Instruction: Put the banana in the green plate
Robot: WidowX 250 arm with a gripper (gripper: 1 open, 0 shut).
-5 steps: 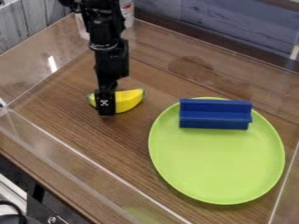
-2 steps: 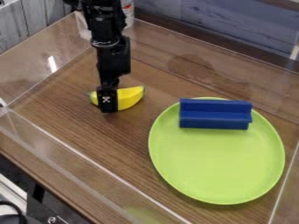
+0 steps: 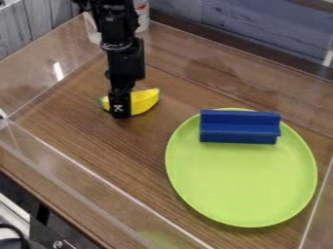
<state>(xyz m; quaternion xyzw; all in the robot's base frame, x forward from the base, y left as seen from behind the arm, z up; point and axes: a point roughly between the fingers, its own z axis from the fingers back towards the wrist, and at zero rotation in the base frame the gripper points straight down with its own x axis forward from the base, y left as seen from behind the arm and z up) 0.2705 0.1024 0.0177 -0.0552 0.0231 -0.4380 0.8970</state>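
The small yellow banana (image 3: 139, 99) lies on the wooden table at the left, partly covered by my gripper (image 3: 120, 109). The black arm comes straight down onto it, and the jaws look shut on the banana's left half. The large round green plate (image 3: 240, 185) rests flat at the right front, well apart from the banana. A blue rectangular block (image 3: 240, 127) sits on the plate's far side.
Clear plastic walls (image 3: 39, 68) fence the table at the left, the front and the back. Bare wood lies between the banana and the plate.
The jaws have narrowed onto the banana, which has shifted slightly and now sits a bit higher in the picture. The arm has shifted slightly too.
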